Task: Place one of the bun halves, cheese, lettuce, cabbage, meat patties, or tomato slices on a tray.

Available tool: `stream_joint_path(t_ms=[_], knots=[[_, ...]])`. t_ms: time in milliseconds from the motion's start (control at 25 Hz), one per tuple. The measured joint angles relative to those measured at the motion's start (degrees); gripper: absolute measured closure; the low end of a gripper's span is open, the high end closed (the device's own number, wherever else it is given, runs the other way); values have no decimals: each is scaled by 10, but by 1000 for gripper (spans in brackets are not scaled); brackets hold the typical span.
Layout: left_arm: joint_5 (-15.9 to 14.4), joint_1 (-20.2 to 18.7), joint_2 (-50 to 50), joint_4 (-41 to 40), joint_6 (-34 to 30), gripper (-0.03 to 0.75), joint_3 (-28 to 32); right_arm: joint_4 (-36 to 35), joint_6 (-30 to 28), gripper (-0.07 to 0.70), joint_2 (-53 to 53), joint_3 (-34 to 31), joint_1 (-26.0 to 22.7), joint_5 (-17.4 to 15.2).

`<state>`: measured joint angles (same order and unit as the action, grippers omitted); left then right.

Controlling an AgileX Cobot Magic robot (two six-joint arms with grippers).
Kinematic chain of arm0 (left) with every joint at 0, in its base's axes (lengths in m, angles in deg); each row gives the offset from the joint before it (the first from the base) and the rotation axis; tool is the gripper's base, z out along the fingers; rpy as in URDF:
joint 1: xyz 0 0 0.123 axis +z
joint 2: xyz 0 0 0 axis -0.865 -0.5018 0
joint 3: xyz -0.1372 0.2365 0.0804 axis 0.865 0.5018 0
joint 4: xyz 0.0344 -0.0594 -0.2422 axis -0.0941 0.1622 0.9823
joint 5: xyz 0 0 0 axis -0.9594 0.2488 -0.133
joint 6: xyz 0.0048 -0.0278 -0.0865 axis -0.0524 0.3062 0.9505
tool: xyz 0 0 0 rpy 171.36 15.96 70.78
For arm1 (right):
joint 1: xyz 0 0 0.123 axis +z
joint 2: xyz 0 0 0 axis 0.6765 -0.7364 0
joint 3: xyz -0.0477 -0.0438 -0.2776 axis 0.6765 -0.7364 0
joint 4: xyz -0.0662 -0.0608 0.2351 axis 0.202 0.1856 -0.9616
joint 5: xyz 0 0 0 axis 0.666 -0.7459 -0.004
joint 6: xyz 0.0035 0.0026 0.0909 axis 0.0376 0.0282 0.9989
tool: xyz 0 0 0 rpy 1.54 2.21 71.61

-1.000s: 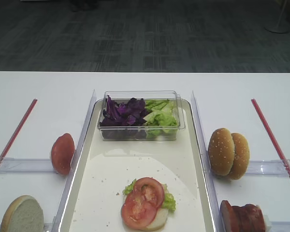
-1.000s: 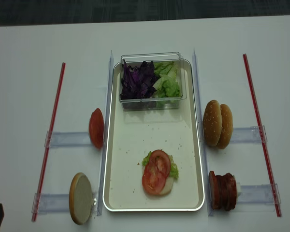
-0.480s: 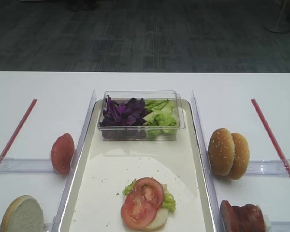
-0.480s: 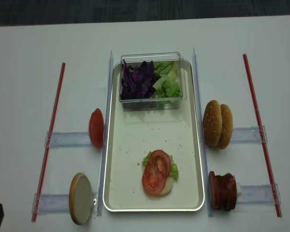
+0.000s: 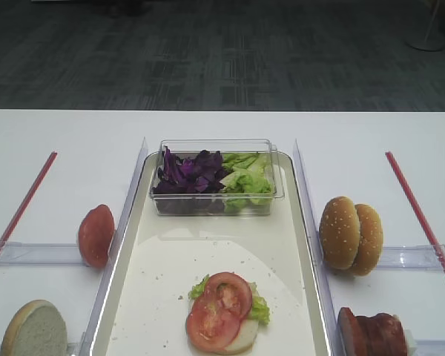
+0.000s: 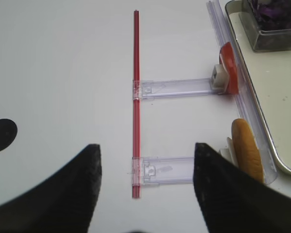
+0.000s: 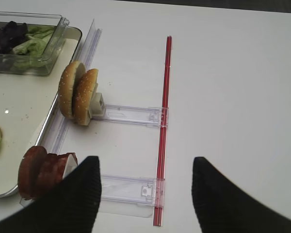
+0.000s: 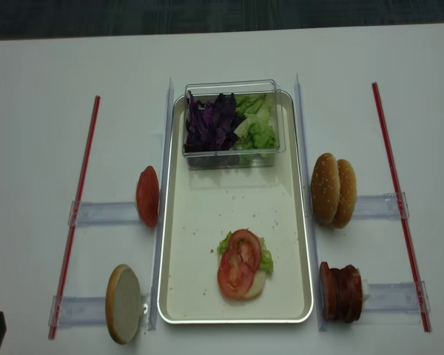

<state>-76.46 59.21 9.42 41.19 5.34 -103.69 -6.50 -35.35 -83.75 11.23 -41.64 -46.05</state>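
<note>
The cream tray (image 5: pixel 156 252) (image 8: pixel 200 244) holds a stack topped by two tomato slices (image 5: pixel 219 300) (image 8: pixel 239 263) over lettuce and a pale bun half. At its far end, cabbage (image 5: pixel 185 172) and lettuce (image 5: pixel 246 176) fill a clear box. Left of the tray stand another tomato slice (image 5: pixel 96 235) (image 6: pixel 228 68) and a pale bun half (image 5: pixel 35 330) (image 6: pixel 246 150). To the right are sesame bun halves (image 5: pixel 350 234) (image 7: pixel 78 98) and meat patties (image 5: pixel 371 332) (image 7: pixel 43 170). No cheese shows. My left gripper (image 6: pixel 146 145) and right gripper (image 7: pixel 145 158) hang open and empty above the table.
Red strips (image 5: pixel 22 204) (image 5: pixel 419 215) lie along both sides of the table. Clear plastic holders (image 6: pixel 177 87) (image 7: pixel 131 114) carry the ingredients, and upright clear dividers (image 5: pixel 126 215) flank the tray. A dark round spot (image 6: pixel 2 135) marks the table at far left.
</note>
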Motion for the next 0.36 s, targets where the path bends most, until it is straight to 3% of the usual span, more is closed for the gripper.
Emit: stream_joint_path(t_ms=[360], knots=[[0,0,0,0,0,329,0,0,0,186,0,0,0,0]])
